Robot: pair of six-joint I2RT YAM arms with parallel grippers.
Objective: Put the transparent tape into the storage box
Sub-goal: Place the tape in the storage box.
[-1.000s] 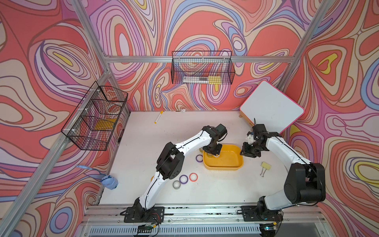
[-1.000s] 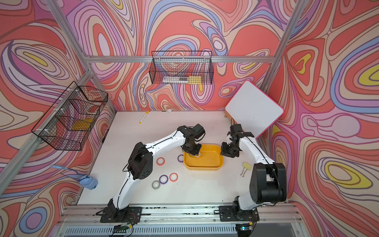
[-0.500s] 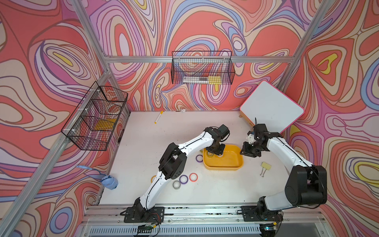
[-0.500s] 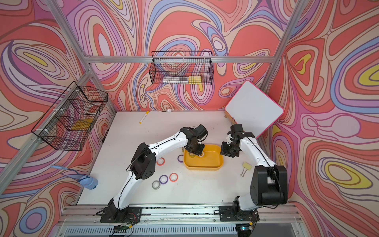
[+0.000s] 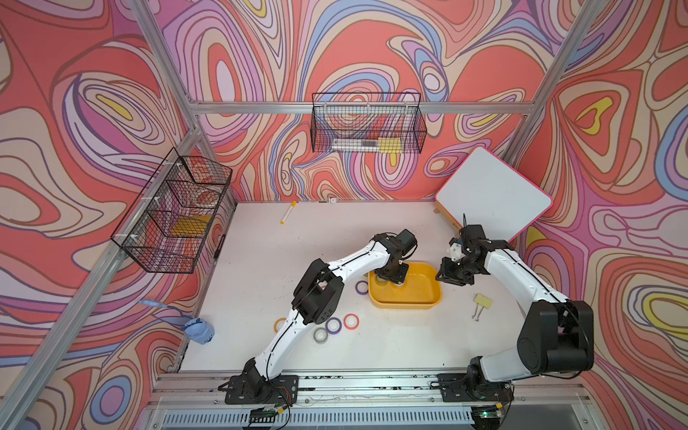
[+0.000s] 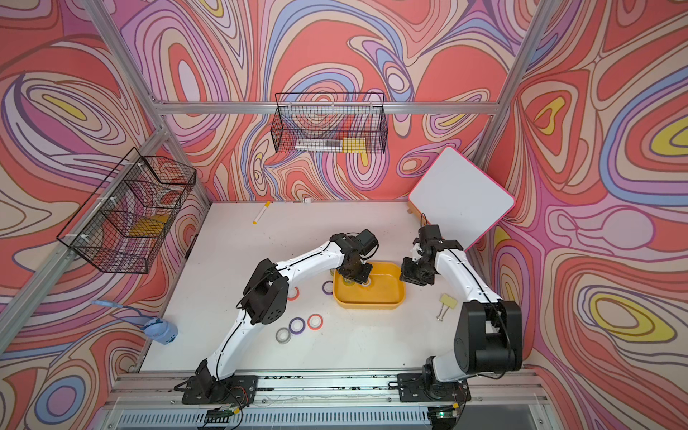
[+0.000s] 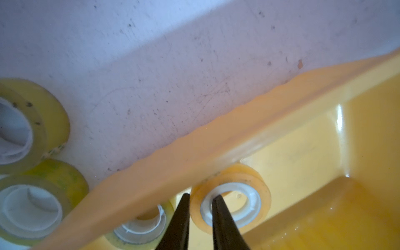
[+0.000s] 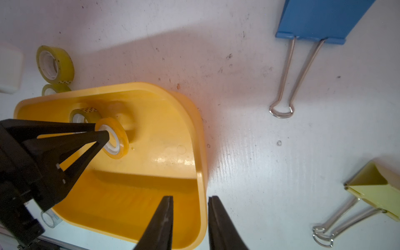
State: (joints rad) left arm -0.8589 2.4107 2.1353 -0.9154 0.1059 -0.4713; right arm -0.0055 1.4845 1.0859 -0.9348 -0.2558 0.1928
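Note:
The yellow-orange storage box [image 5: 409, 299] [image 6: 376, 298] lies mid-table. My left gripper [image 5: 391, 277] [image 7: 201, 195] hangs over its left end, shut on a transparent tape roll [image 7: 255, 179] [image 8: 121, 134], one finger inside the white core and one outside. The roll sits just above the box floor. A second transparent roll [image 7: 138, 231] [image 8: 85, 113] lies in the box corner. Two more rolls [image 8: 62, 62] [image 8: 55, 88] rest on the table outside the box rim [image 7: 194, 149]. My right gripper [image 5: 452, 275] [image 8: 191, 197] hangs over the box's right end wall, part open.
Coloured tape rolls [image 5: 351, 321] [image 5: 333, 325] [image 5: 320, 335] lie near the front, a purple one [image 5: 361, 286] beside the box. A yellow binder clip [image 5: 482, 301] and a blue one [image 8: 324, 19] lie right of the box. A whiteboard [image 5: 491, 193] leans at the back right.
My left gripper has carried the tape roll a little rightward and down, within the box. The right arm has barely moved.

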